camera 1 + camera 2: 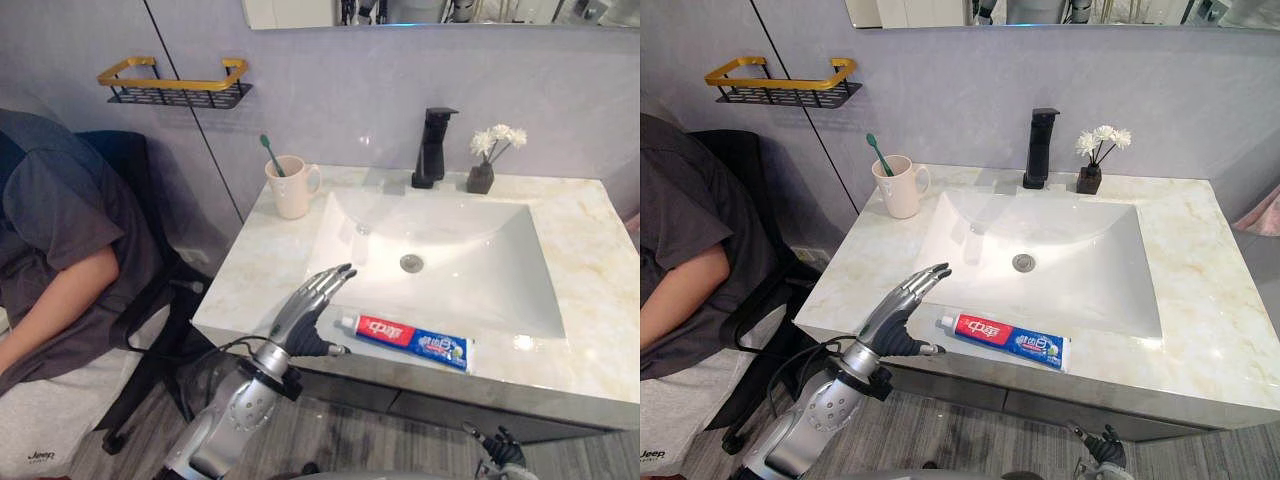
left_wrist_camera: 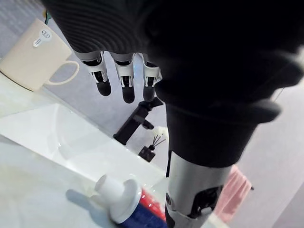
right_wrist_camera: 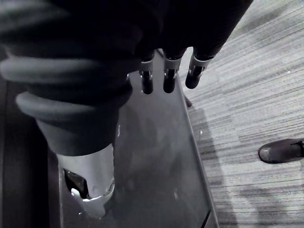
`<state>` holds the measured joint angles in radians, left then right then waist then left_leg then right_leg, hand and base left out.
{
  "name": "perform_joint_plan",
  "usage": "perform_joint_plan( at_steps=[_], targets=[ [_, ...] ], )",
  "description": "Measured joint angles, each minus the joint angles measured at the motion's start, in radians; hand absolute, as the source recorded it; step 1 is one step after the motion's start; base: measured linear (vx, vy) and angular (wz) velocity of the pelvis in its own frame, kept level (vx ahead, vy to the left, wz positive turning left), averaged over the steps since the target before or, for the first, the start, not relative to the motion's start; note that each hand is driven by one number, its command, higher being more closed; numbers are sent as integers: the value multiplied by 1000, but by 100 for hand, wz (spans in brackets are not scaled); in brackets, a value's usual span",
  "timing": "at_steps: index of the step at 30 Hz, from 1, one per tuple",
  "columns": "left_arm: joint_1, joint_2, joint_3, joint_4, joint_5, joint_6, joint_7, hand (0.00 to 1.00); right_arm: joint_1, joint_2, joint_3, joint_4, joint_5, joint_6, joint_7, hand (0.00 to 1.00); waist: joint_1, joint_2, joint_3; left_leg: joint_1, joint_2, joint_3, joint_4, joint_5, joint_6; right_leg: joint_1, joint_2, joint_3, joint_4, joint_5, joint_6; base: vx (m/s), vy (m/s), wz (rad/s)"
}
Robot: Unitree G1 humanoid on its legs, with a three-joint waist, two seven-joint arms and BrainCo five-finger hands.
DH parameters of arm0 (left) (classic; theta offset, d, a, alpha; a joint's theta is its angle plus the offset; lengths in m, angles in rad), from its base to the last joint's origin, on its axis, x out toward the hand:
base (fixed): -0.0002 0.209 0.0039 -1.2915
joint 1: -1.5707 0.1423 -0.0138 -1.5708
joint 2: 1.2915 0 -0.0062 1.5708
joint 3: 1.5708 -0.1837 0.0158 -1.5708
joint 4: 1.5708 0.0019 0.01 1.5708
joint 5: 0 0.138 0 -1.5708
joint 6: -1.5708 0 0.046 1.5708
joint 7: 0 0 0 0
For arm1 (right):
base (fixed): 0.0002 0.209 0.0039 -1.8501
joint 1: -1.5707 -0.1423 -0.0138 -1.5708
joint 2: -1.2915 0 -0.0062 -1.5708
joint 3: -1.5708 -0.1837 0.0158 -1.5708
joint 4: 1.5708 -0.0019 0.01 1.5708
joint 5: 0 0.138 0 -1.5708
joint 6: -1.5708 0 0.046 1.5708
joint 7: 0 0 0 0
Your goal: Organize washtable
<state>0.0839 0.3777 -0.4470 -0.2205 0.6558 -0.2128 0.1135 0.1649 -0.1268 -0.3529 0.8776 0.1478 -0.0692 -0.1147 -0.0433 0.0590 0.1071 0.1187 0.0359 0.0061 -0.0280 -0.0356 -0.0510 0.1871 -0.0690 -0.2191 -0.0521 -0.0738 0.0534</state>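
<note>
Toothpaste tube (image 1: 412, 341) lies flat on the front strip of the desk (image 1: 590, 300), between the sink (image 1: 460, 230) and the front edge. Its long axis runs along that edge. The cap end points at the left robot hand (image 1: 305, 315), just beside its thumb, with the tube off to that hand's right. Left robot hand: fingers straight, nothing held. Right robot hand (image 1: 497, 447) hangs below the desk edge, relaxed and empty. Left is nearer.

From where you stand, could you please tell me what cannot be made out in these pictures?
Toothbrush: lower handle hidden inside the cup, eye views.
Toothpaste tube: far end behind the thumb of the left robot hand, left wrist view.
Right robot hand: mostly cut off by the bottom edge, eye views.
Mirror: cut off by the top edge, reflections too small.
</note>
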Motion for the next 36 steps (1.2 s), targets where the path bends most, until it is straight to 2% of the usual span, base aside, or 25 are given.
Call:
perform_joint_plan(
  at_steps=[8,19,23,25,29,32,36],
  targets=[
    [-56,-3,-75,91,104,13,-2,0,-3,-1,10,-2,-1,0,-1,0,-28,2,-1,0,-1,1,-13,2,0,-1,1,0,-14,3,2,-8,-2,0],
    [-123,-21,-113,144,94,32,-13,0,-22,-2,9,-2,-2,2,-15,0,-39,14,7,1,-3,3,-13,2,-1,1,-2,1,-20,8,9,-20,-3,0],
    [-150,-18,-111,150,-42,32,-80,0,-21,-3,6,-2,-3,12,-10,0,-54,23,17,1,-2,11,-10,2,-1,0,-2,4,-20,9,8,-58,-10,-3],
    [-155,-13,-111,150,-67,31,-97,0,-20,-5,6,-2,-3,14,-10,0,-56,26,19,1,-2,15,-11,2,-1,0,-2,5,-20,10,9,-35,-8,-5],
    [-172,58,-105,139,-204,30,-160,0,-10,-20,5,-2,-19,34,9,0,-56,37,23,3,-1,18,-12,1,-1,1,-1,6,-22,11,9,0,0,0],
    [-172,92,-94,132,-256,29,-180,0,-12,-26,6,-2,-33,34,14,0,-55,37,23,7,-2,19,-15,1,-1,3,-2,5,-22,11,9,0,0,0],
    [-173,117,-89,130,-263,30,-178,0,-23,-30,10,-2,-37,34,28,0,-54,34,25,19,-2,20,-21,1,-1,12,-2,4,-23,10,9,0,0,0]
  ],
)
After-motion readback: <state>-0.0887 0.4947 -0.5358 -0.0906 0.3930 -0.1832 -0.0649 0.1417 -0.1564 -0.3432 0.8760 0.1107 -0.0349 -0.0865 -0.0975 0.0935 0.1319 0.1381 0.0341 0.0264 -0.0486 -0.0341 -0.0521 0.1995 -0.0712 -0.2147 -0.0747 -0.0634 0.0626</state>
